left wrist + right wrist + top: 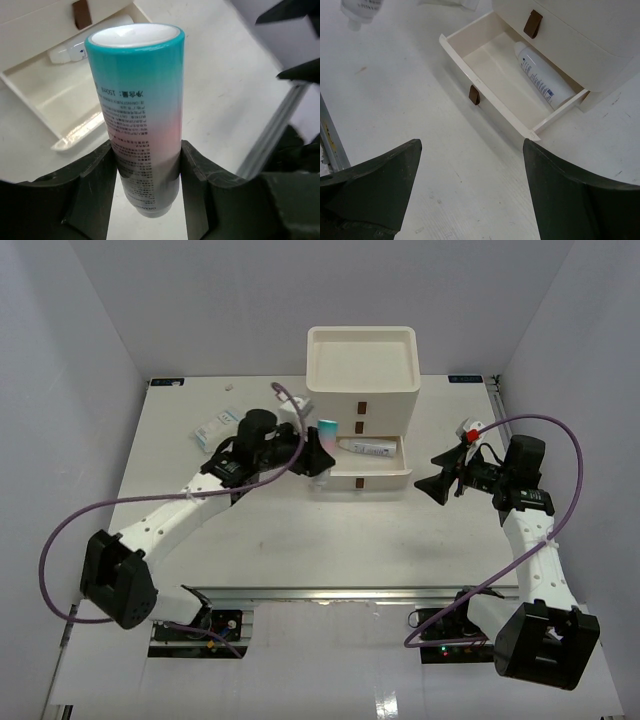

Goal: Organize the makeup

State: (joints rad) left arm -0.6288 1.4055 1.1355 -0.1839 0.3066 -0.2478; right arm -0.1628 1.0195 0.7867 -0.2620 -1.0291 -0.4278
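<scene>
From where I stand, the left gripper (318, 456) pinches a teal-and-pink tube (137, 100) between its jaws, just off the left end of the pulled-out drawer (372, 466) of the white drawer box (362, 370). A white tube (545, 75) lies inside that drawer, towards the back. The right gripper (438, 485) hangs to the right of the box, jaws spread wide with nothing between them. Clear packets (212, 428) lie left of the box.

I see the teal-pink tube (140, 100) as smooth, glossy plastic; the drawer (492, 67) looks like shiny cream plastic, the table (395, 100) matt white and faintly scuffed.
</scene>
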